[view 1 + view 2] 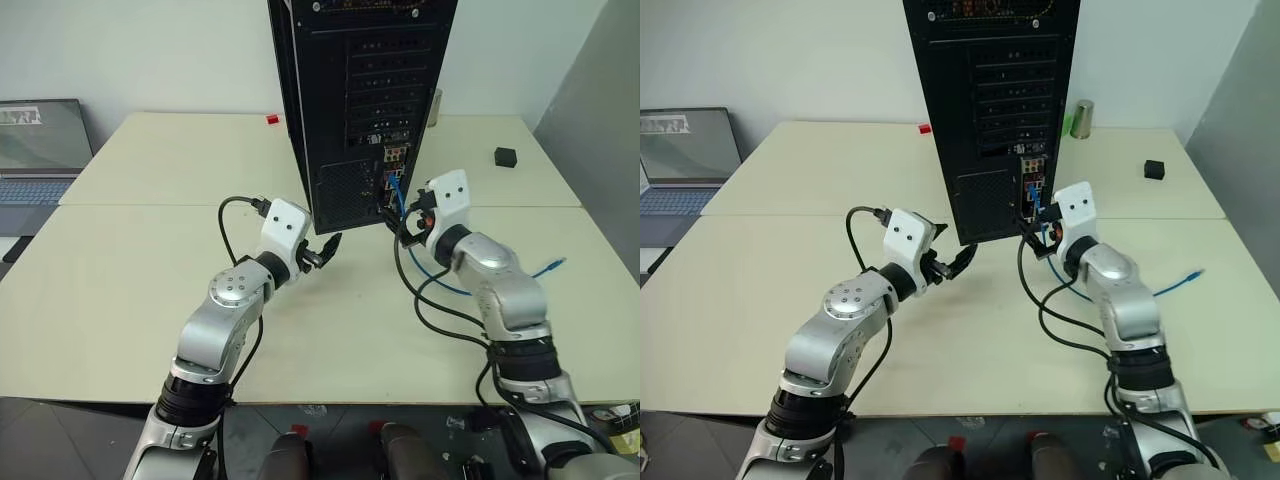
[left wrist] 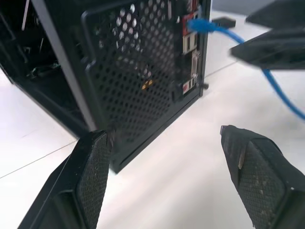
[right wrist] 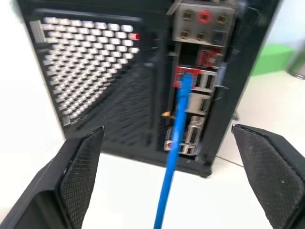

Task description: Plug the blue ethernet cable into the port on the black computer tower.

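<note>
1. At the middle rear of the cream worktop (image 1: pixel 140 300) stands the black computer tower (image 1: pixel 365 90), upright, its rear face toward the robot, with perforated slot covers above and a mesh vent low on the left.
2. The blue ethernet cable (image 3: pixel 175 138) has one end seated in the port (image 3: pixel 183 76) within the connector column on the tower's rear right side; a red surround shows at the socket.
3. From the port the cable drops to the worktop and trails to the robot's right, its free end (image 1: pixel 553 266) lying flat on the surface, well apart from the tower.
4. Right claw (image 3: pixel 171 176): released, jaws standing wide, nothing between them. The cable runs through the gap without touching either finger. The claw sits just beside the connector column, pointing at it.
5. Left claw (image 1: pixel 325 250): released, jaws wide, empty, near the tower's lower left corner in front of the mesh vent, not touching it.
6. A grey laptop (image 1: pixel 40 150) sits open at the far left edge.
7. A small black block (image 1: pixel 505 156) lies on the worktop to the right of the tower; a small red item (image 1: pixel 272 120) lies behind the tower's left side.
</note>
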Controlling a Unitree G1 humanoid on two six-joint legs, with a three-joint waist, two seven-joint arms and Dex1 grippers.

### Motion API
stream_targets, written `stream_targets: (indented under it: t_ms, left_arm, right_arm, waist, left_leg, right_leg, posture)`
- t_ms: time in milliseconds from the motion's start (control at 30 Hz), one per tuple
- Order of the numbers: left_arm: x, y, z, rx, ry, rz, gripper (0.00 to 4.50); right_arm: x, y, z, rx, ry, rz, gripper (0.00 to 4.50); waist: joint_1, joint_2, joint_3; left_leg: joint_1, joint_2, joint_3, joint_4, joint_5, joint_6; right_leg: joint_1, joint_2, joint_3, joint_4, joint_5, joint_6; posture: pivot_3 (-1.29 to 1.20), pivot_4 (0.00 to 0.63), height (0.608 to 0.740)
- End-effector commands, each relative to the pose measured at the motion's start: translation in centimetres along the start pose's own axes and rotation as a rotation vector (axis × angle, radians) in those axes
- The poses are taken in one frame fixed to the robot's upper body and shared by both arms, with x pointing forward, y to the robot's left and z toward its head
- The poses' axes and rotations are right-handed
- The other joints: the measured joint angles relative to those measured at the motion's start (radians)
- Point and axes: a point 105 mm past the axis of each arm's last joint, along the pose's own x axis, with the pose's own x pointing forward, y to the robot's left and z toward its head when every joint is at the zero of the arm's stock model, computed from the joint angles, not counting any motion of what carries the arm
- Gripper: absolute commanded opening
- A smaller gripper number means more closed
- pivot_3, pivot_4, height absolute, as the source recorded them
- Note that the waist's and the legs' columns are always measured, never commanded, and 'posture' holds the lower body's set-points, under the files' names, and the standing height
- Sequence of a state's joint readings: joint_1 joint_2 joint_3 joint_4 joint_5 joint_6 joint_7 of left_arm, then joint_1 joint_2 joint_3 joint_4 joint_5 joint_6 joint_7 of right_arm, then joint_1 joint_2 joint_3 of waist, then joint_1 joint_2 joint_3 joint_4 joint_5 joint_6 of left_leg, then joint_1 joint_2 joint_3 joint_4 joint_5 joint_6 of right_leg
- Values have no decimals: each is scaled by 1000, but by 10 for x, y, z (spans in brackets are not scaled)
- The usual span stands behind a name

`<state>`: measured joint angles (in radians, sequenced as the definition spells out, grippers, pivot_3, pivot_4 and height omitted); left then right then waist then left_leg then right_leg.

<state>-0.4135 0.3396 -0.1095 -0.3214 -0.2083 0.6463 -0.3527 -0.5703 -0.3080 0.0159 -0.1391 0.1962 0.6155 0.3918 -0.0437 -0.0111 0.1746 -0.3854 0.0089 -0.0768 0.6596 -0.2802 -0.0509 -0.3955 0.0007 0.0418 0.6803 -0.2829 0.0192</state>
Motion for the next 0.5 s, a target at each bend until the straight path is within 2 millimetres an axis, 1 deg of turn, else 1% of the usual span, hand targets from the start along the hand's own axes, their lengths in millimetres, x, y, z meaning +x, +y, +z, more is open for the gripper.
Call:
stream_targets:
  t_ms: [33,100,200,267,400,500]
  left_arm:
    - [-8,8,10,6,-37,-13,3786]
    - [-10,13,7,-9,-23,-18,3786]
    - [-10,20,10,3,-21,-31,3786]
    - [-9,22,13,8,-27,-46,3786]
    - [-7,22,17,23,-37,-75,3786]
    - [-7,21,18,13,-40,-89,3786]
  right_arm:
    - [-20,-2,27,-19,-77,107,4487]
    - [-30,-6,32,-14,-85,159,4487]
    - [-42,-16,33,-40,-73,192,4487]
    - [-45,-20,33,-55,-62,203,4487]
    - [-50,-17,33,-84,-48,261,4487]
    - [-49,-21,32,-92,-46,240,4487]
  waist:
    - [1,0,0]
    - [2,0,0]
    - [5,-1,1]
    - [6,-1,1]
    - [6,-4,4]
    - [6,-5,4]
  left_leg:
    - [0,0,0,0,0,0]
    - [0,0,0,0,0,0]
    - [0,0,0,0,0,0]
    - [0,0,0,0,0,0]
    - [0,0,2,0,0,0]
    - [0,0,1,0,0,0]
  right_leg:
    - [0,0,0,0,0,0]
    - [0,0,0,0,0,0]
    - [0,0,-1,0,0,0]
    - [1,0,-1,0,0,0]
    - [1,1,-1,0,0,0]
    - [0,0,-1,0,0,0]
  posture:
    - [0,150,740]
    - [0,150,740]
    - [0,150,740]
    - [0,150,740]
    - [0,150,740]
    - [0,150,740]
